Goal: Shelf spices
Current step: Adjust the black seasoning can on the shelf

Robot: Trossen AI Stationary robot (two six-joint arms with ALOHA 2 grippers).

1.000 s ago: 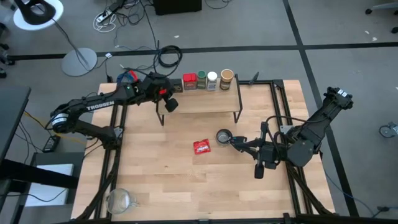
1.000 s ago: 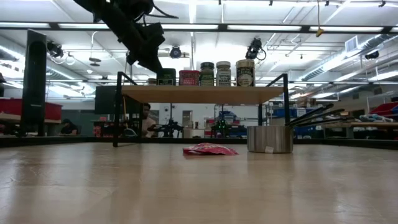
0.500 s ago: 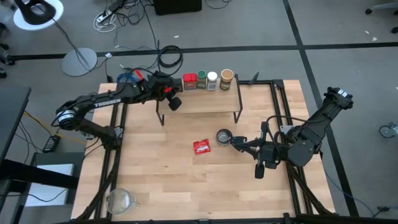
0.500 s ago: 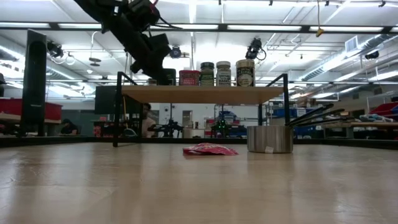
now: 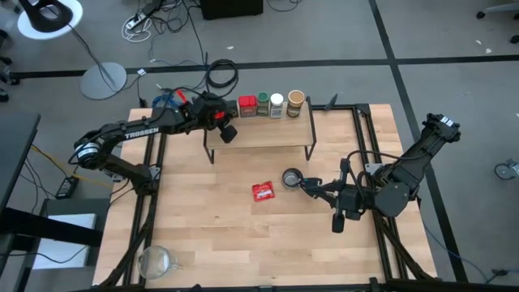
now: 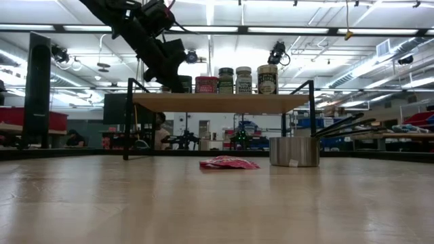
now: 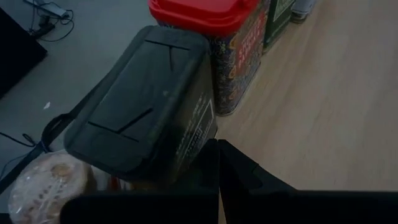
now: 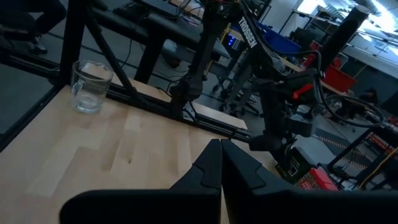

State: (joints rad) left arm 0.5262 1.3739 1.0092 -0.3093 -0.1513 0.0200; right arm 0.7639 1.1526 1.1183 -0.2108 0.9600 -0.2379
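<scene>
The shelf (image 5: 259, 134) stands at the table's far side. On its plank stand, from left to right, the dark square tin (image 7: 146, 118), the red tin (image 5: 247, 105), the green jar (image 5: 262, 103), the white-capped jar (image 5: 276, 103) and the tan-lidded jar (image 5: 295, 100). My left gripper (image 7: 217, 165) is shut above the shelf's left end (image 5: 226, 132), its tips right beside the dark tin's side wall. In the low view (image 6: 169, 62) it hides part of that tin. My right gripper (image 8: 221, 158) is shut and waits at the table's right. My left gripper's shut fingertips (image 7: 211, 149) stand at the lower part of the dark tin's side wall (image 7: 196, 140), coming slantwise from above and from the table's near left. I cannot tell whether they touch it. The tin stands upright on the plank.
A flat red packet (image 5: 263, 191) and a round metal cup (image 5: 290, 177) with a black handle lie on the table in front of the shelf, the cup just left of my right gripper (image 5: 318, 186). A clear glass (image 5: 154, 259) stands at the near left corner.
My left gripper has gone a little toward the table's right edge, up to the dark tin at the shelf's left end, and has then kept nearly still. It has stayed shut.
</scene>
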